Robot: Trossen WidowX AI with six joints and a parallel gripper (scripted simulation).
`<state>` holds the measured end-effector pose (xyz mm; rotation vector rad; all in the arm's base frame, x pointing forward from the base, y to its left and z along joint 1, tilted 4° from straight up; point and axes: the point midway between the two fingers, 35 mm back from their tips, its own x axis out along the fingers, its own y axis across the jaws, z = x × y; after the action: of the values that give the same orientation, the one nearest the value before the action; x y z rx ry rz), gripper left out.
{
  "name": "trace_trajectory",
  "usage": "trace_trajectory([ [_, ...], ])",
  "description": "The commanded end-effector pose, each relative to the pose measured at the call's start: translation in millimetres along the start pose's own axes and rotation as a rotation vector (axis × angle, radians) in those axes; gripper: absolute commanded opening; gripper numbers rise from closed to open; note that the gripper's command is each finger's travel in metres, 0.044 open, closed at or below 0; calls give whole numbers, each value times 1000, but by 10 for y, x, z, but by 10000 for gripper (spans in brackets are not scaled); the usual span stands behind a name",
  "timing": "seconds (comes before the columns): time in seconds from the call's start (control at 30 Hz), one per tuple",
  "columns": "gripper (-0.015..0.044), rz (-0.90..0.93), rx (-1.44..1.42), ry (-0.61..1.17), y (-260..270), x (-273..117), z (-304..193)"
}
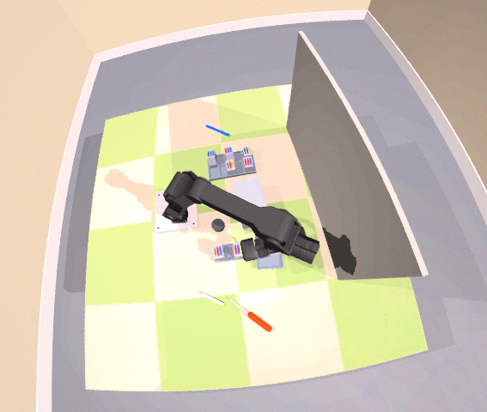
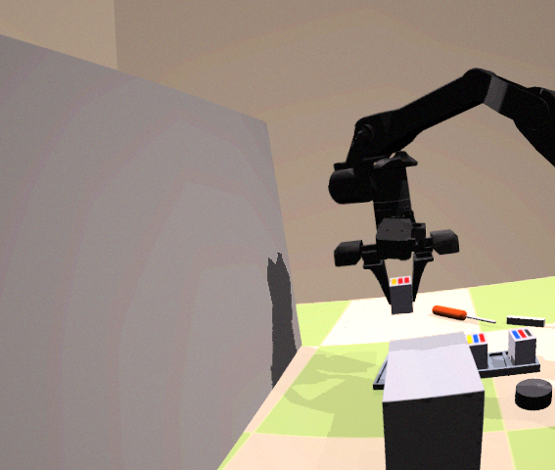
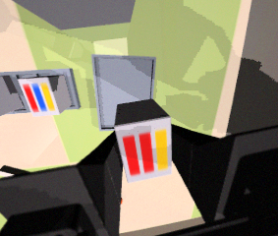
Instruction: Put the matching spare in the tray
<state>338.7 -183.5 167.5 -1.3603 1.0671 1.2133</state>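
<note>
Toward the right edge of the counter [image 1: 203, 350] [image 2: 545, 293] [image 3: 11, 143] as seen from the top, holding one spare [image 2: 401, 298] [image 3: 145, 152] clamped in the gripper [image 1: 254, 249] [image 2: 401, 299] [image 3: 139, 129], raised near one tray [image 1: 270, 267] [image 2: 379, 378] [image 3: 97, 93]; grey-sided, white-faced, striped twice red, once yellow; five blocks in the far-edge rack [image 1: 217, 171], two in the nearer rack [image 1: 228, 254] [image 2: 510, 371] [image 3: 75, 88]

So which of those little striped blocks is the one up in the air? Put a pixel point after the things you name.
The block with two red stripes and one yellow [image 2: 401, 296] [image 3: 143, 149]: it is pinched in the gripper [image 2: 401, 298] [image 3: 139, 129], while the others stand in their holders.
</note>
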Motion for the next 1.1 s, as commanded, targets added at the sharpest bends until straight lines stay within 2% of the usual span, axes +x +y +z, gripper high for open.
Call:
trace_trajectory([
  [0.0, 0, 2, 3, -4, 2, 39, 6],
  [1.07, 0, 4, 3, -6, 0, 261, 6],
])
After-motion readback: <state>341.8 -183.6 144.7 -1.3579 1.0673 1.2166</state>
